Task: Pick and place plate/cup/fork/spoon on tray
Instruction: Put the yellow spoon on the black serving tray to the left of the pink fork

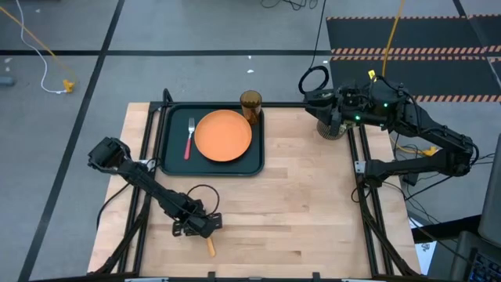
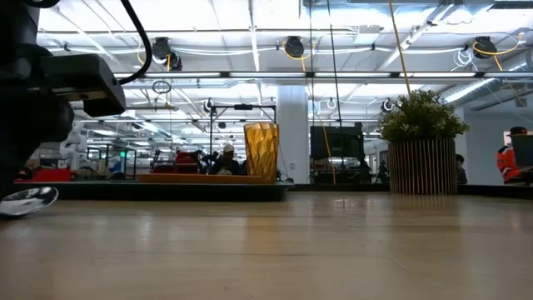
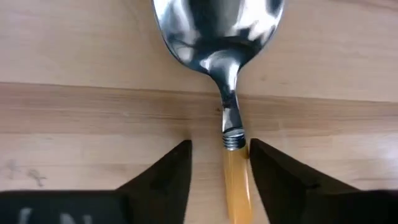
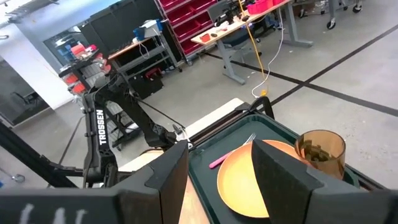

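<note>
Straddling the spoon handle, the left gripper is standing partly open at the table's near edge, gripping nothing yet.

Its fingers are flanking the orange handle for a pinch; plate, fork and cup are sitting on the tray, while the right gripper is waiting open beyond the tray's far corner.

Left gripper, lower centre-left of the high view, points down, fingers parted. Right gripper, upper right, fingers apart.
</note>
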`<action>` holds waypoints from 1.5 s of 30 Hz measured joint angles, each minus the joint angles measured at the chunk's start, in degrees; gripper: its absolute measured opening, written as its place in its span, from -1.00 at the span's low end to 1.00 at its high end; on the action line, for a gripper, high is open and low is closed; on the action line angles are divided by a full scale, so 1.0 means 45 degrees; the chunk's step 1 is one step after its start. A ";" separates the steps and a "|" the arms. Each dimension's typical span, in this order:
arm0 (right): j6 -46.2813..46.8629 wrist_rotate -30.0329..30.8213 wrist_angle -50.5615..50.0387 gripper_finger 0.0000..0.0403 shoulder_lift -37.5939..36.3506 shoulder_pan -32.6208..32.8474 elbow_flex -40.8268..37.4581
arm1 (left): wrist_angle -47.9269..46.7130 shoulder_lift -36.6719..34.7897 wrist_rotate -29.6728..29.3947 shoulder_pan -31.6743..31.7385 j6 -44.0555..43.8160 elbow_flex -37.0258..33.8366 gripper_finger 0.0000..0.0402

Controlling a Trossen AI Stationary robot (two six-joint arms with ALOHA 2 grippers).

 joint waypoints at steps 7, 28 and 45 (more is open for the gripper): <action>-0.0212 0.0000 0.0000 -0.15 0.0000 0.0000 0.0000 | -0.0804 0.0005 -0.0295 0.0029 0.0700 0.0015 -0.49; -0.0571 0.0005 0.0000 -0.15 0.0005 -0.0002 0.0000 | -0.1500 0.0005 -0.0409 0.0861 0.4943 -0.0015 -0.75; -0.0441 0.0005 0.0000 -0.15 0.0005 0.0000 0.0000 | -0.2310 -0.0656 0.0108 0.0874 0.2680 -0.0083 -0.29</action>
